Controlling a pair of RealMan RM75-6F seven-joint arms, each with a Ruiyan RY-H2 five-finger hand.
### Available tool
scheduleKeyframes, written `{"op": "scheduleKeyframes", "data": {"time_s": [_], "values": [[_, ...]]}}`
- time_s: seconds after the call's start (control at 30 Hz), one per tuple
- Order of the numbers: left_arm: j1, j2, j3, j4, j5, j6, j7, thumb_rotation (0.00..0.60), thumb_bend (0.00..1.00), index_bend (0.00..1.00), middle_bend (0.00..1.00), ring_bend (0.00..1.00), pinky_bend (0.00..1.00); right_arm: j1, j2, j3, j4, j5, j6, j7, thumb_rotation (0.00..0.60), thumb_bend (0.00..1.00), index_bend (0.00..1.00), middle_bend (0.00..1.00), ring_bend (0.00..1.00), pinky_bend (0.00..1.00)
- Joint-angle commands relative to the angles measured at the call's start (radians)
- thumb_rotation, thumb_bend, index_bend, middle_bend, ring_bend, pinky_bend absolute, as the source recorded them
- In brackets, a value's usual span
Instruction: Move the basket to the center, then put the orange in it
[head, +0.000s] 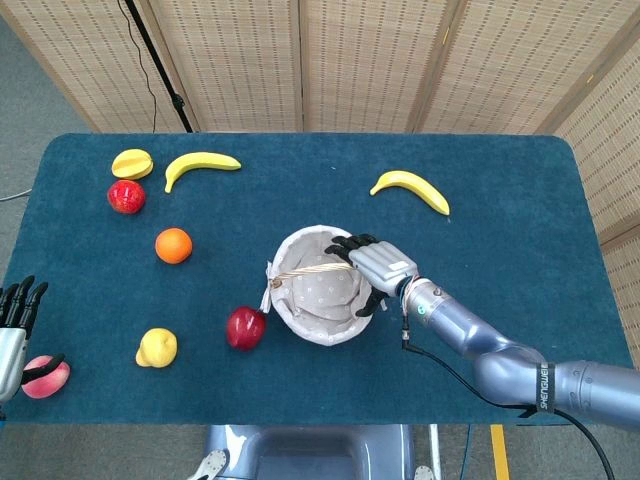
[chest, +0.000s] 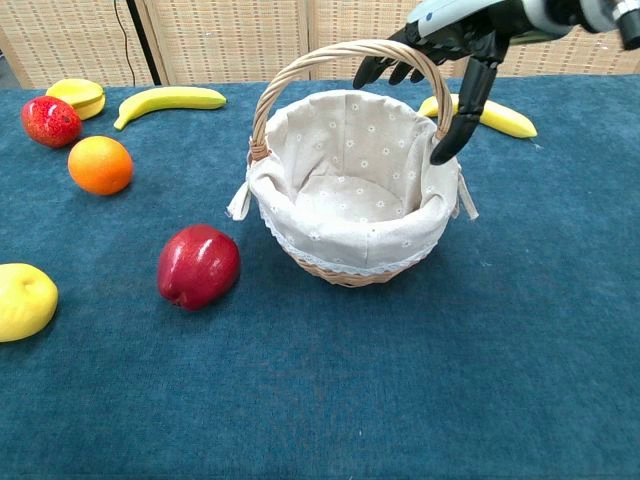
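Note:
The wicker basket (head: 301, 331) with a white liner stands upright near the table's middle, its wall (chest: 345, 262) facing the chest view. My right hand (head: 376, 266) hovers at the right end of the handle (chest: 330, 55) with fingers spread and grips nothing; the thumb (chest: 458, 115) hangs just outside the rim. The orange (head: 173, 245) lies well left of the basket, apart from it (chest: 100, 165). My left hand (head: 12, 325) hovers at the table's front left corner, fingers extended, empty.
A red apple (head: 245, 327) lies just left of the basket. A yellow fruit (head: 157, 347) and a peach (head: 45, 378) are front left. Far left are a banana (head: 200, 165), another red apple (head: 126, 196) and a yellow fruit (head: 132, 162). A second banana (head: 412, 188) lies behind the basket.

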Motion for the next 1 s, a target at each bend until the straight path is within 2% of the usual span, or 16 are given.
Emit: {"op": "scheduleKeyframes", "data": {"time_s": [0.03,0.3,0.43,0.53,0.67,0.87,1.0], "values": [[-0.001,-0.001,0.002,-0.001,0.003,-0.002,0.002,0.600,0.08,0.00,0.00,0.00,0.00,-0.057,0.036,-0.008,-0.058,-0.130,0.117,0.003,0.600,0.00,0.11,0.02,0.00,0.00],[-0.003,-0.008,0.009,-0.008,0.017,-0.004,0.012,0.600,0.08,0.00,0.00,0.00,0.00,-0.184,-0.030,-0.014,-0.040,-0.400,0.424,0.007,0.600,0.00,0.19,0.06,0.02,0.03],[0.002,0.001,0.012,-0.012,0.029,0.010,0.010,0.600,0.08,0.00,0.00,0.00,0.00,-0.262,0.014,-0.040,-0.064,-0.478,0.505,0.040,0.600,0.00,0.22,0.09,0.04,0.05],[0.013,0.020,0.018,-0.023,0.049,0.036,0.004,0.600,0.08,0.00,0.00,0.00,0.00,-0.352,0.083,-0.082,-0.111,-0.553,0.588,0.056,0.600,0.00,0.23,0.11,0.06,0.07],[0.025,0.043,0.027,-0.040,0.075,0.061,0.004,0.600,0.08,0.00,0.00,0.00,0.00,-0.459,0.130,-0.140,-0.125,-0.634,0.693,0.053,0.600,0.00,0.24,0.13,0.09,0.11],[0.038,0.074,0.037,-0.065,0.102,0.086,0.016,0.600,0.08,0.00,0.00,0.00,0.00,-0.606,0.169,-0.224,-0.104,-0.706,0.816,0.064,0.600,0.00,0.25,0.14,0.09,0.12],[0.038,0.085,0.031,-0.072,0.100,0.091,0.020,0.600,0.08,0.00,0.00,0.00,0.00,-0.702,0.186,-0.262,-0.068,-0.732,0.894,0.109,0.600,0.00,0.26,0.15,0.09,0.12]]}}
